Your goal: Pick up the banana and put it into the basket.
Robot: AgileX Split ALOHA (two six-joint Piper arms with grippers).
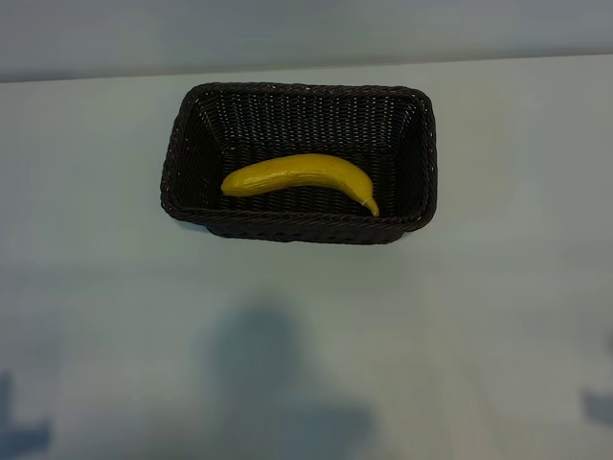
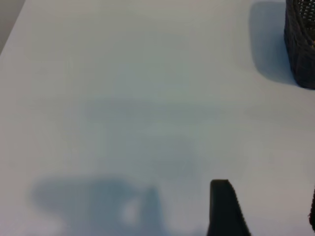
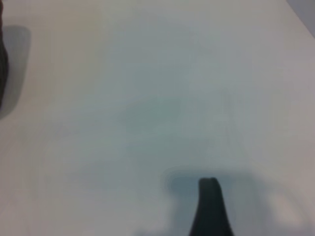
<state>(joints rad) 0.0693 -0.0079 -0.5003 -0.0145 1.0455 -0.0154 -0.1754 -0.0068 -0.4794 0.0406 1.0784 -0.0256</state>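
The yellow banana [image 1: 302,177] lies on its side inside the dark brown woven basket [image 1: 192,144], stem end toward the right wall. The basket stands at the far middle of the white table. Both arms are held well above the near corners, far from the basket. In the left wrist view, my left gripper [image 2: 268,199] stands open over bare table, with one dark finger [image 2: 224,209] showing plainly. A corner of the basket [image 2: 301,44] shows farther off. Of my right gripper only one dark finger [image 3: 210,209] shows, over bare table, with nothing beside it.
The white table [image 1: 306,326] stretches between the basket and the near edge, crossed by soft shadows. The table's far edge runs just behind the basket. A dark sliver of the basket's wall [image 3: 2,64] shows in the right wrist view.
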